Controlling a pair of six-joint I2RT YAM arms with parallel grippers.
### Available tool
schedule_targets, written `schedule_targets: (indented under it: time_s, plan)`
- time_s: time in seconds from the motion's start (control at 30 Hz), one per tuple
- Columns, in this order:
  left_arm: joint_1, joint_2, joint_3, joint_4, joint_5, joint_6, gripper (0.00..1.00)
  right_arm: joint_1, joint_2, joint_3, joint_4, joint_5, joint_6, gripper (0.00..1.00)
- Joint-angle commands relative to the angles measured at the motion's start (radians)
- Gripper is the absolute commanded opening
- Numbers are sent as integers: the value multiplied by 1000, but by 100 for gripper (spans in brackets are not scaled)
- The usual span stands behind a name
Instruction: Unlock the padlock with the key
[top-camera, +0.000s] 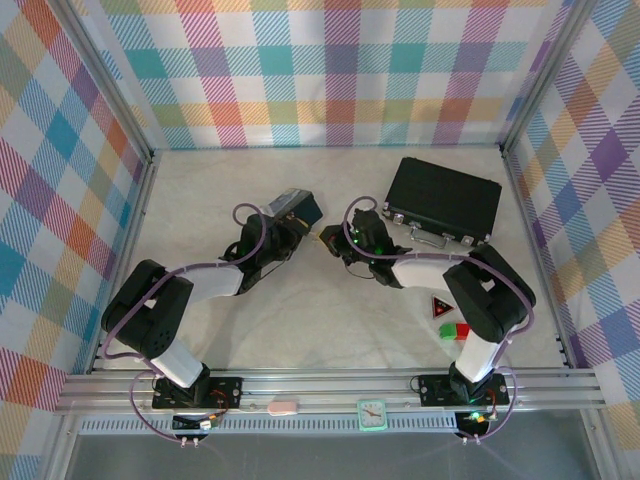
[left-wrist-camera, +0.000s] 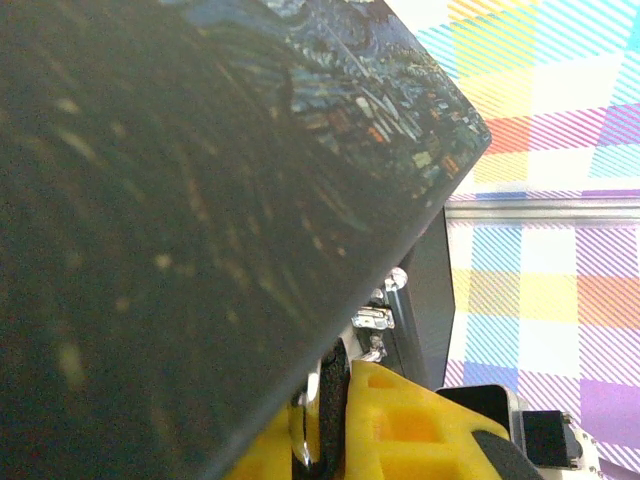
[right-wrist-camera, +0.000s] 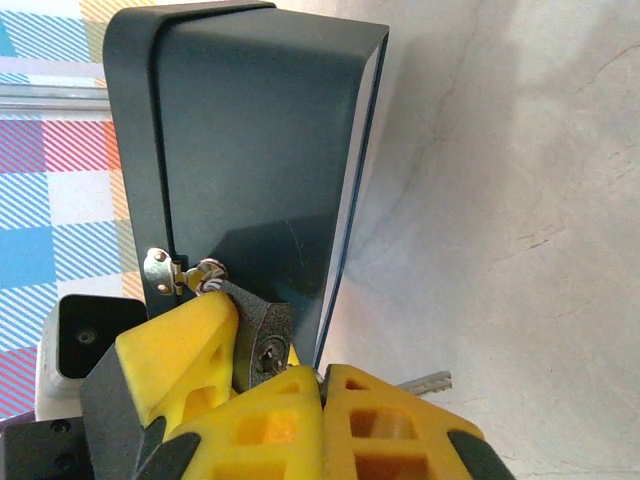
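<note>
The padlock (right-wrist-camera: 258, 335), small with a dark textured body, hangs from the silvery hasp (right-wrist-camera: 160, 268) of the painted tin (left-wrist-camera: 200, 200). Its keyhole faces my right wrist camera. My left gripper (left-wrist-camera: 335, 405) is shut on the padlock body (left-wrist-camera: 337, 420), and one of its yellow fingers (right-wrist-camera: 180, 345) presses the lock's side. My right gripper (right-wrist-camera: 322, 385) is shut on the key cluster, right at the keyhole. One grey key blade (right-wrist-camera: 425, 382) sticks out to the right. From above, both grippers (top-camera: 300, 232) (top-camera: 340, 243) meet beside the tin (top-camera: 296, 207).
A large flat black case (top-camera: 445, 200) with silver latches lies at the back right, just behind my right arm. Checked walls enclose the pale table (top-camera: 300, 310). The tin stands close in front of my left wrist camera.
</note>
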Motion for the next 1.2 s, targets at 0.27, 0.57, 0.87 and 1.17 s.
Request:
schedule_targets:
  time_s: [0.27,0.57,0.87,1.17]
  plan:
    - [-42,-7,0,63,161,51,0,9,-18,-39,400,-215,-132,0]
    - [-26,-22,-5,73,217,68,0,-32,48,-24,521,-330,-147,0]
    - [-29,-20,-8,82,262,78,0,-42,48,5,443,-270,-131,0]
    - [-76,14,-14,139,282,44,0,-40,79,69,411,-201,-81,0]
